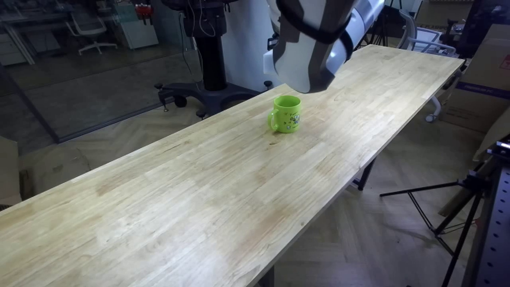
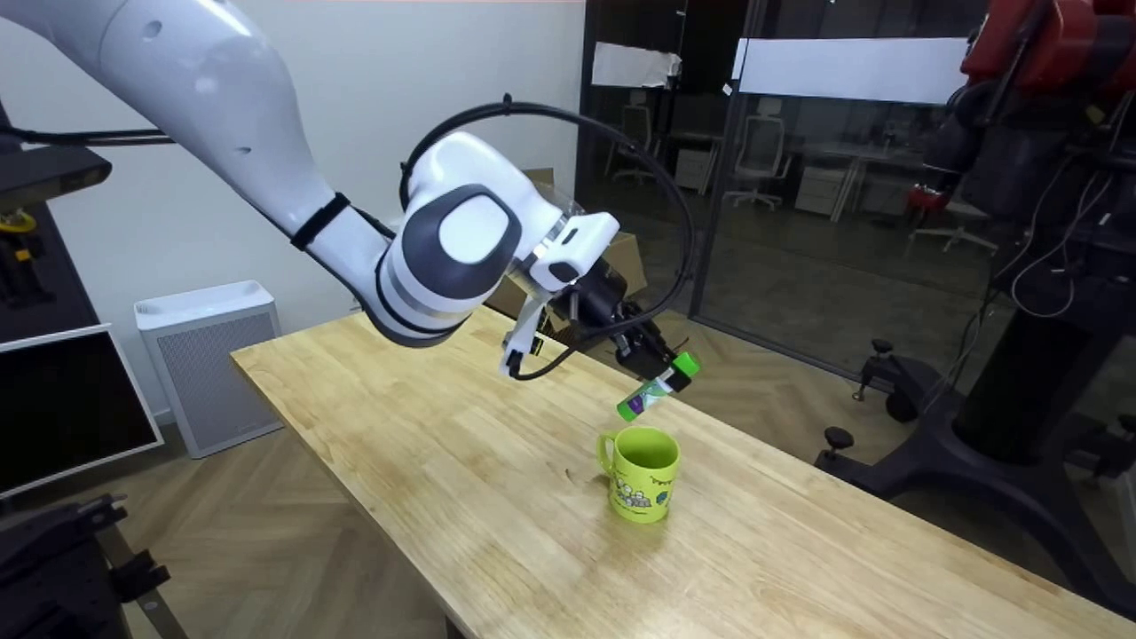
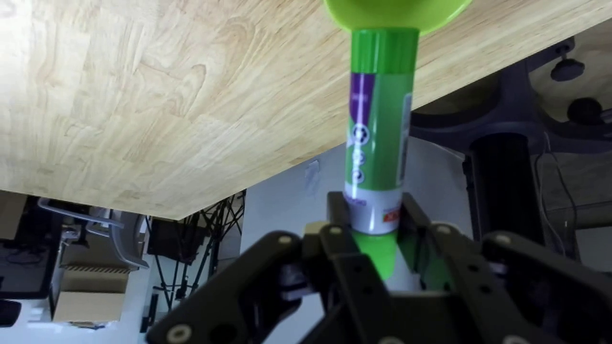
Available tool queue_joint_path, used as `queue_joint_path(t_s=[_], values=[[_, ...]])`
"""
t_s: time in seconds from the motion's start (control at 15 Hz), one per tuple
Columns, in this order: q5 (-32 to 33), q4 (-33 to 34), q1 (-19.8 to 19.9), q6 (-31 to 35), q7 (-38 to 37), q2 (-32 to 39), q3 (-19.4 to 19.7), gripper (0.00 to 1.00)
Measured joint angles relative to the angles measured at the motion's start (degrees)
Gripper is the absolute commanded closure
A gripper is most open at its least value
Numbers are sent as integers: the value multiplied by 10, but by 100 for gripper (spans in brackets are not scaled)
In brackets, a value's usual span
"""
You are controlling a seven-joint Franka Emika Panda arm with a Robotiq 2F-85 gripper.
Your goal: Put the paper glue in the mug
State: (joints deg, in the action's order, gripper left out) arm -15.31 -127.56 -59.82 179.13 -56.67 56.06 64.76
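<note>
Holding the paper glue [image 3: 377, 148] slanted in jaws closed around it, near the end farther from the lime-green mug [image 2: 641, 479]. Hanging the glue's lower green end just above the mug's rim, apart from it in an exterior view; overlapping that rim in the wrist view. Showing the mug upright on the bench [image 1: 199, 191]. Hiding jaws and glue behind the arm [image 1: 306, 56], near the mug, in an exterior view.

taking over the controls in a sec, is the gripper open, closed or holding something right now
Gripper: closed, holding the paper glue near one end, tilted.
</note>
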Motion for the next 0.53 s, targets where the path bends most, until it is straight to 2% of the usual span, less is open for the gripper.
queue_joint_path(t_s=[0.27,0.53], values=[[-41,-31,10,67,7,17,-9,93],[-76,-34,47,112,26,21,-42,93]])
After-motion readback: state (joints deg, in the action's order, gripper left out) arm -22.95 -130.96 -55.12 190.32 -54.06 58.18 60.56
